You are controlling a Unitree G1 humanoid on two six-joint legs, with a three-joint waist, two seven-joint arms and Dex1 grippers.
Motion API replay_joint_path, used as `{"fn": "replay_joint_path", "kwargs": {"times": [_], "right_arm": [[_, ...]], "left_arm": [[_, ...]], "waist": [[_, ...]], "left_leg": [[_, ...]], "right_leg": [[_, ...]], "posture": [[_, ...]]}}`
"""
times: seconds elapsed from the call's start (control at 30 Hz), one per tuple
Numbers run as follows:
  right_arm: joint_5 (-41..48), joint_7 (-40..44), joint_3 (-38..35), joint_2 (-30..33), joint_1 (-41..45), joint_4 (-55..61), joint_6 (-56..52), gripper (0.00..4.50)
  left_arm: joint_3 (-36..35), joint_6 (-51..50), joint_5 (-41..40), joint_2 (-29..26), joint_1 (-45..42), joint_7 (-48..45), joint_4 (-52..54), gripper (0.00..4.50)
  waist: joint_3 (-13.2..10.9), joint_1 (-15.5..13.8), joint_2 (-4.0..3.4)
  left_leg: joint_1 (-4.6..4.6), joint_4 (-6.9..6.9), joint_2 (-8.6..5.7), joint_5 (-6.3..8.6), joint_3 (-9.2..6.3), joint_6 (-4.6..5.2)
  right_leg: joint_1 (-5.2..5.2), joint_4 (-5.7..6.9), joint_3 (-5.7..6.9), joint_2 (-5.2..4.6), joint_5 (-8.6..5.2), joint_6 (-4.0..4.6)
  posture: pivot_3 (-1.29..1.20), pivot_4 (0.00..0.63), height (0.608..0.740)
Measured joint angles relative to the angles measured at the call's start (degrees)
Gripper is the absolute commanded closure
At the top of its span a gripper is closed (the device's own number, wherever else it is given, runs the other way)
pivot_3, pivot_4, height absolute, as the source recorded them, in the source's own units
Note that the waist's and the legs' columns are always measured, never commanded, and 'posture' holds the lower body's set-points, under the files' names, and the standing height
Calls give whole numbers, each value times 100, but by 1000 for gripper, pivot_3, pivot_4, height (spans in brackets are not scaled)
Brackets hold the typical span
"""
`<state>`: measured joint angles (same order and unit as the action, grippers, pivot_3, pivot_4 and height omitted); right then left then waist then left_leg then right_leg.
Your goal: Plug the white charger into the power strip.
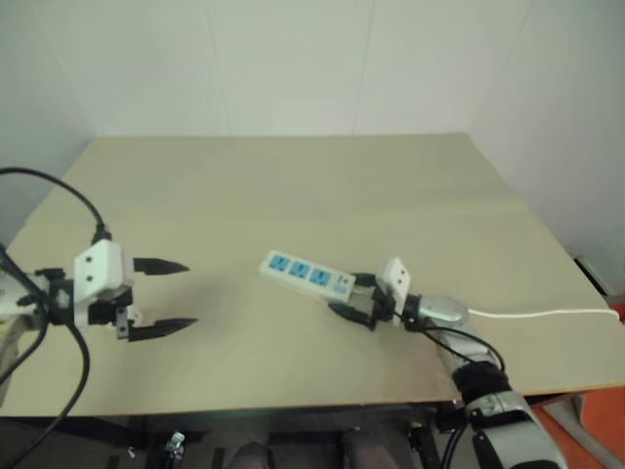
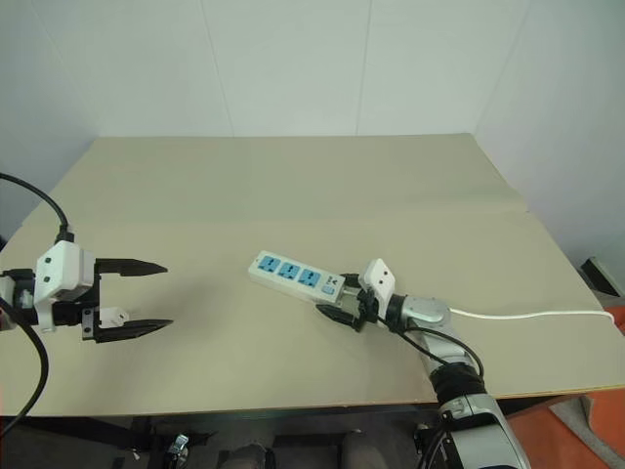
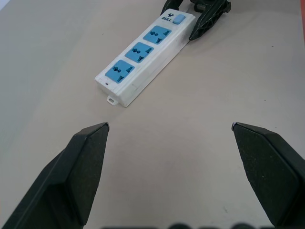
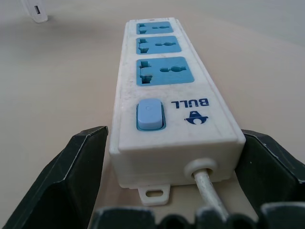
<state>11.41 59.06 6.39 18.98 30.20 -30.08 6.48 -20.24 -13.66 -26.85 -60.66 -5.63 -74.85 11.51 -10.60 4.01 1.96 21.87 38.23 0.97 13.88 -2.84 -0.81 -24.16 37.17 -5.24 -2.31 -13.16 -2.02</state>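
Now | beige table [image 1: 293, 195], white walls [image 1: 293, 59] | left gripper [image 1: 161, 295] jaws open | right gripper [image 1: 354, 296] jaws flank power strip [image 1: 306, 275]

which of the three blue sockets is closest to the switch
The socket at the cord end of the power strip, right beside the blue switch; the other two sit farther along the bar.

Lighting even and fairly bright, diffuse from overhead; no hard glare on the table [image 1: 293, 186]; head views a bit soft, with faint fuzzy shadows under the left gripper [image 2: 137, 296] and beside the power strip [image 1: 307, 275]; the walls wash to pale blue-white; left wrist view is sharp on the strip, its fingers [image 3: 81, 167] slightly soft at the frame edge; right wrist view crisp up close, far sockets and background falling out of focus.
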Motion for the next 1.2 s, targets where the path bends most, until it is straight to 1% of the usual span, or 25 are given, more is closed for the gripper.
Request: {"fn": "replay_joint_path", "kwargs": {"times": [0.17, 0.27, 0.3, 0.33, 0.6, 0.73, 0.9, 1.0, 1.1, 1.2], "right_arm": [[-71, -22, 1, -111, 16, -86, 85, 39], [-119, -71, -15, -214, 63, -204, 147, 622], [-128, -77, -16, -234, 68, -227, 170, 962], [-131, -83, -23, -255, 82, -267, 189, 1076], [-136, -86, -35, -345, 101, -316, 350, 1075], [-92, 148, -21, -315, 18, -130, 269, 1075], [93, 883, 259, -137, -214, 450, -147, 1075], [119, 1312, 472, 20, -313, 773, -337, 1075], [108, 1552, 639, 125, -361, 924, -347, 1075], [109, 1591, 668, 135, -389, 949, -335, 1075]], "left_arm": [[18, 12, -7, 0, -3, -26, -42, 0], [32, 34, -8, 0, -11, -43, -100, 0], [39, 53, -8, 0, -15, -44, -106, 0], [47, 80, -8, 0, -23, -51, -106, 0], [52, 105, -10, -1, -46, -75, -117, 0], [74, 173, 7, -69, -129, -237, -330, 0], [280, 486, 301, -517, -611, -524, -904, 0], [649, 663, 778, -873, -869, -609, -1220, 0], [986, 751, 1242, -1088, -1038, -545, -1504, 0], [1212, 682, 1638, -1372, -1085, -529, -1690, 0]], "waist": [[4, 24, 6], [8, 51, 13], [10, 61, 15], [11, 73, 17], [12, 161, 19], [12, 158, 19], [10, 157, 16], [8, 158, 14], [9, 162, 14], [9, 166, 15]], "left_leg": [[-7, -1, 3, 0, 1, 0], [-21, -1, 9, 0, 3, 0], [-27, -2, 11, 0, 3, 0], [-28, -3, 11, 0, 3, 0], [-30, -11, 12, 0, 2, 0], [-22, -13, 12, 0, 1, 0], [-13, -13, 10, 0, 1, 0], [-17, -14, 10, 0, 3, 0], [-16, -14, 11, 0, 3, 0], [-14, -14, 13, 0, 3, 0]], "right_leg": [[2, 1, -1, 4, 0, 0], [12, 1, -2, 11, 3, 5], [15, 1, -2, 13, 3, 6], [16, 1, -2, 14, 3, 6], [14, 2, -6, 15, 4, 8], [5, 3, -6, 17, 4, 8], [-1, 0, -6, 17, 4, 7], [0, 3, -8, 18, 2, 6], [-1, 3, -9, 23, -5, -6], [-3, 3, -9, 25, -6, -6]], "posture": [[0, 150, 740], [0, 150, 740], [0, 150, 740], [0, 150, 740], [0, 150, 740], [0, 150, 740], [0, 150, 740], [0, 150, 740], [0, 150, 740], [0, 150, 740]]}}
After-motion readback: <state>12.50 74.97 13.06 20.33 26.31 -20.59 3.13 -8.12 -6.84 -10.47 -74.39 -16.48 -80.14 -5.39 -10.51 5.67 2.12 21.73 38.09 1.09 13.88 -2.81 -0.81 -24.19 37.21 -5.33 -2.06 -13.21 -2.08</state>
